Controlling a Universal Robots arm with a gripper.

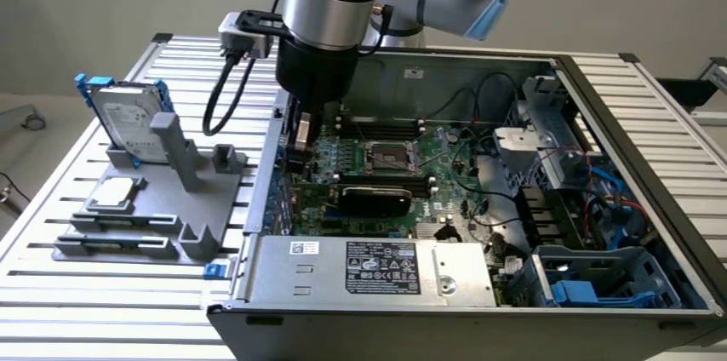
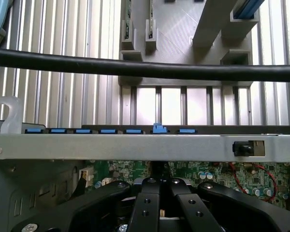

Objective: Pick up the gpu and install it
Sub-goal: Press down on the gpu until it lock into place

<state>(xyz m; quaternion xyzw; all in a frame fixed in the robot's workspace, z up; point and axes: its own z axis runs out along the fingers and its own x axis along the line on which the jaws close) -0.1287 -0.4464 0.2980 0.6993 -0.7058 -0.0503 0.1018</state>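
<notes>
Shut hand (image 2: 159,212) over, apparently, case (image 1: 636,97) motherboard (image 1: 392,157)

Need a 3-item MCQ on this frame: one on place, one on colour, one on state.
1. Where does the gpu sit?
A. on the grey fixture
B. inside the case, on the motherboard
C. on the table slats

2. What colour is the frame around the hard drive?
A. red
B. yellow
C. blue

3. How do the tool's fingers stand?
A. shut together
B. spread wide
C. clamped on the hard drive

Answers:
1 B: the gpu, with its black shroud, lies on the motherboard within the case.
2 C: the hard drive stands in a blue frame.
3 A: the tool has its fingers drawn together in the wrist view.
</notes>
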